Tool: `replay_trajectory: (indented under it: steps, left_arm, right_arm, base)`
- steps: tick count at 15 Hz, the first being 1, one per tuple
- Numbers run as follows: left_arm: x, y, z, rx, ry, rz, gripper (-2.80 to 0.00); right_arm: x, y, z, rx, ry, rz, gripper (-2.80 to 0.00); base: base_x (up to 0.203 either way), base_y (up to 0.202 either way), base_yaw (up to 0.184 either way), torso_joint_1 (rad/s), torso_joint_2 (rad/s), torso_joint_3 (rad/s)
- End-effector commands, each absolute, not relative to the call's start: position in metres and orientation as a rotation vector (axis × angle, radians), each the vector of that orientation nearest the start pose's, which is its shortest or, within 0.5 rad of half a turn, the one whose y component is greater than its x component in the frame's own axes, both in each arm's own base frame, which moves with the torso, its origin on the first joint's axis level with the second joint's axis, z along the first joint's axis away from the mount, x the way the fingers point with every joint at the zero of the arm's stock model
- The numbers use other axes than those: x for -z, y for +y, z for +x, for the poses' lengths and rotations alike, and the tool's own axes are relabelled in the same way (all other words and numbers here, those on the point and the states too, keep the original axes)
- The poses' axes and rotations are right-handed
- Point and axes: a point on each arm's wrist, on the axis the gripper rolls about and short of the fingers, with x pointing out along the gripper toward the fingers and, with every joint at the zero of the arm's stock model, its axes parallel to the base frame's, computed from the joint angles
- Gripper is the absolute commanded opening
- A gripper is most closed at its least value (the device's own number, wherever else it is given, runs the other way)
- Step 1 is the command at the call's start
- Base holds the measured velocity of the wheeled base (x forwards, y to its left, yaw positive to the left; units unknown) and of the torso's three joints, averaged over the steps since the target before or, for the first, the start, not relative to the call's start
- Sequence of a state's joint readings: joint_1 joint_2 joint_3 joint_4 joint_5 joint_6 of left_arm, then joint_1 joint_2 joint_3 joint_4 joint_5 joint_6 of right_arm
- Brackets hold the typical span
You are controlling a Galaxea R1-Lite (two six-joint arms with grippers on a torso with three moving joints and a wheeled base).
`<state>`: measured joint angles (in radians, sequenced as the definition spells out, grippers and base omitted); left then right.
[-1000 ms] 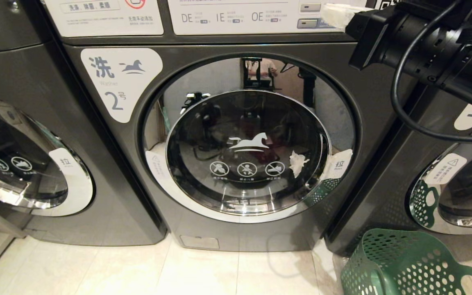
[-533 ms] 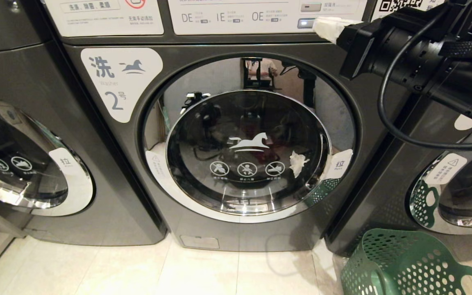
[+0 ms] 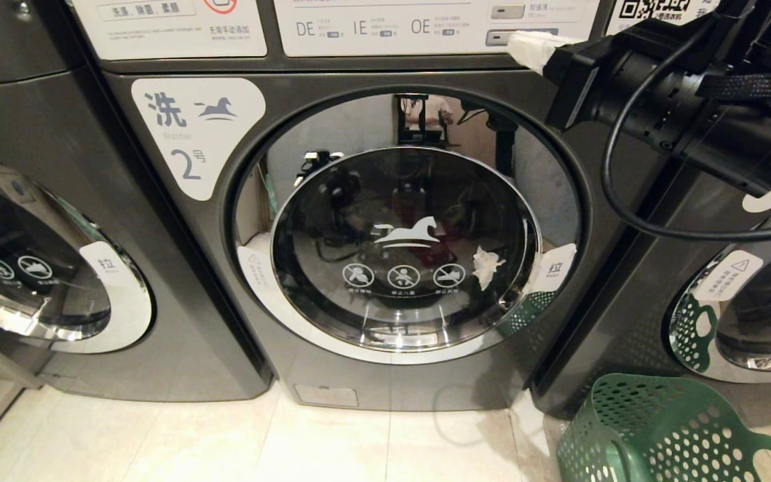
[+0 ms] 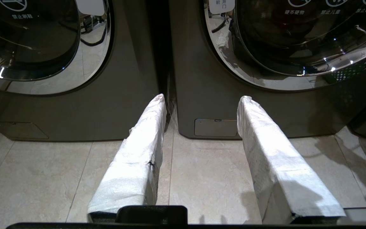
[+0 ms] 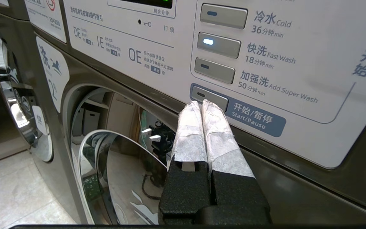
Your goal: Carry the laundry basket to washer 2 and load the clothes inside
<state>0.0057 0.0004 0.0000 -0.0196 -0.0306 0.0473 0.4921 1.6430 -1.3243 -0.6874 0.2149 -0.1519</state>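
Washer 2 (image 3: 392, 385) stands straight ahead with its round glass door (image 3: 399, 201) closed. Behind the glass a crumpled white patch (image 3: 488, 266) and a dim reddish shape show; more of the clothes I cannot make out. The green laundry basket (image 3: 666, 435) sits on the floor at the lower right, and the part in view looks empty. My right gripper (image 5: 202, 103) is shut with nothing in it, tips at the Start/Pause button (image 5: 210, 97) on the panel (image 3: 425, 27). My left gripper (image 4: 202, 97) hangs open low over the tiles before washer 2 (image 4: 208, 95).
Another washer (image 3: 57, 201) stands to the left and washer 1 (image 3: 626, 321) to the right, close behind the basket. The Fast Wash button (image 5: 218, 44) is lit. Pale floor tiles (image 3: 225, 442) run in front of the machines.
My right gripper has slid left and a little down across the control panel, to the lowest button. The door, the basket and the left arm have not moved.
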Motion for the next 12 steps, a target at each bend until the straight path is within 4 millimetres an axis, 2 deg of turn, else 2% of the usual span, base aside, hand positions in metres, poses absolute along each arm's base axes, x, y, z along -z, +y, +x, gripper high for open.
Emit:
replay_trajectory:
  steps: [1,8,12]
  left_arm:
    - [-0.075,-0.001,-0.022,0.024,-0.014,0.048,-2.8]
    - [-0.075,-0.001,-0.022,0.024,-0.014,0.048,-2.8]
    - [-0.075,-0.001,-0.022,0.024,-0.014,0.048,-2.8]
  right_arm:
    - [-0.352,0.149,0.27,-0.667,-0.425,-0.094,-2.8]
    - [-0.358,0.15,0.277,-0.654,-0.45,-0.094,-2.8]
    - [-0.353,0.152,0.284,-0.648,-0.437,-0.098,-2.8]
  base:
    - [0.0,0.0,0.0,0.0,0.0,0.0]
    - [0.0,0.0,0.0,0.0,0.0,0.0]
    - [0.0,0.0,0.0,0.0,0.0,0.0]
